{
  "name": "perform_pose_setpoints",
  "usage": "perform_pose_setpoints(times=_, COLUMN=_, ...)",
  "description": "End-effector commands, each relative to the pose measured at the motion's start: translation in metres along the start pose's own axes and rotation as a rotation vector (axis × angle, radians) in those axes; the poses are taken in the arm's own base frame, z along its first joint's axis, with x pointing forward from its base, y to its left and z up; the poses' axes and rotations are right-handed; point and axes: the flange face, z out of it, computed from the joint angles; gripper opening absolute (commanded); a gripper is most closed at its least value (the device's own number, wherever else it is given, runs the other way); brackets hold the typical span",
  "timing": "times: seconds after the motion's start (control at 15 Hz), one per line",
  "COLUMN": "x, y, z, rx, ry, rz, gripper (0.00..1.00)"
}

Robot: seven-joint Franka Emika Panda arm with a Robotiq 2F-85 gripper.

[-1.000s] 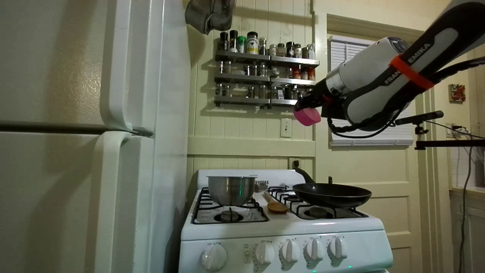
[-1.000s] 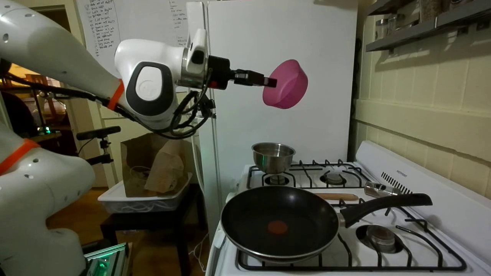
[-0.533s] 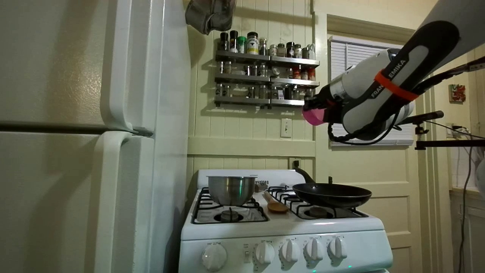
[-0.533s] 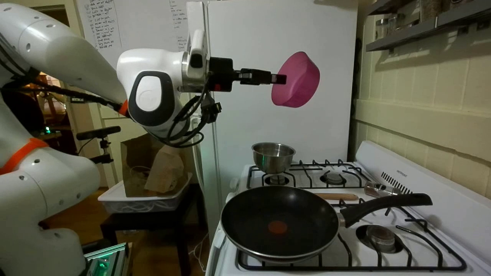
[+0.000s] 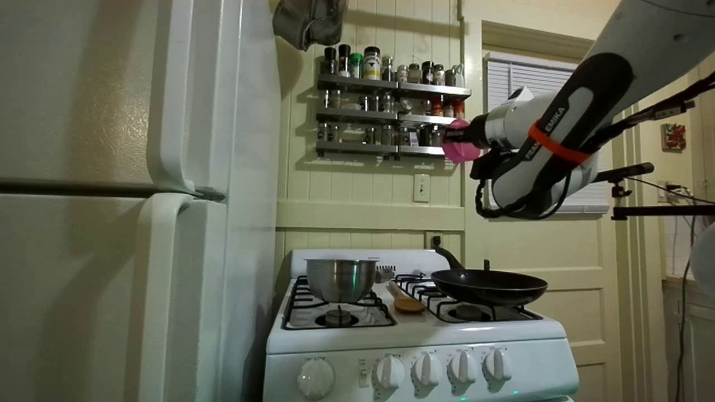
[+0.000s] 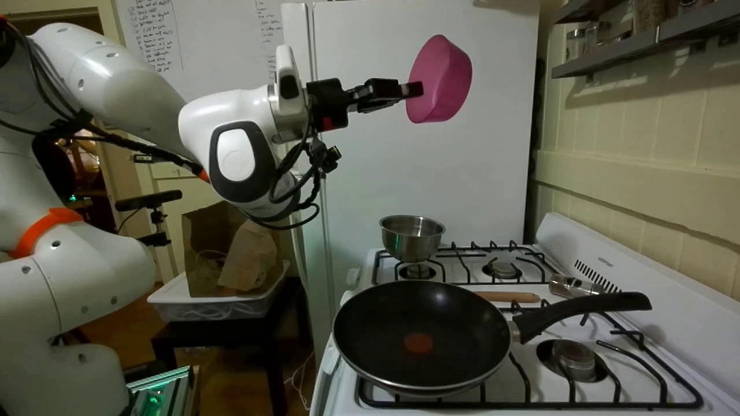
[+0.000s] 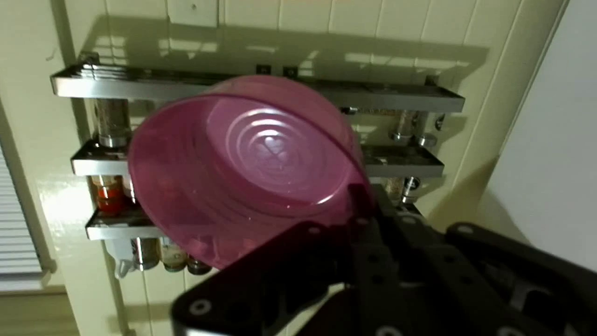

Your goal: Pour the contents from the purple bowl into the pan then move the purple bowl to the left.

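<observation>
The purple bowl [image 6: 448, 81] is pink-magenta and is held high above the stove on its side, its mouth facing back toward the gripper. It also shows in an exterior view [image 5: 462, 153]. My gripper [image 6: 413, 89] is shut on its rim. In the wrist view the gripper [image 7: 371, 193] has one finger inside and one outside the wall of the bowl [image 7: 275, 154]; no loose contents show inside. The pan [image 6: 381, 323] is wide and black, with a red dot at its centre and nothing seen in it. It also shows in an exterior view [image 5: 489, 287], well below the bowl.
A steel pot [image 6: 411, 240] stands on a burner beside the pan. A wooden spoon [image 5: 409, 304] lies between the burners. Spice shelves [image 5: 391, 116] hang on the wall behind the bowl. A white fridge [image 6: 358, 173] stands past the stove.
The bowl and gripper have risen in both exterior views, and the bowl has turned slightly with the wrist. The arm links have shifted. The pan and pot have not moved.
</observation>
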Motion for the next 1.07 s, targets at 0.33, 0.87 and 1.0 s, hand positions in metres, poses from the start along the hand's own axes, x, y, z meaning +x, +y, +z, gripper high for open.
perform_pose_setpoints(times=0.33, x=-0.002, y=-0.032, z=-0.012, rx=-0.094, ry=0.265, rz=-0.146, gripper=0.01)
perform_pose_setpoints(times=0.87, x=-0.008, y=-0.023, z=-0.015, rx=-0.199, ry=0.318, rz=-0.250, gripper=0.01)
perform_pose_setpoints(times=1.0, x=-0.010, y=-0.017, z=-0.008, rx=-0.226, ry=0.334, rz=-0.265, gripper=0.01)
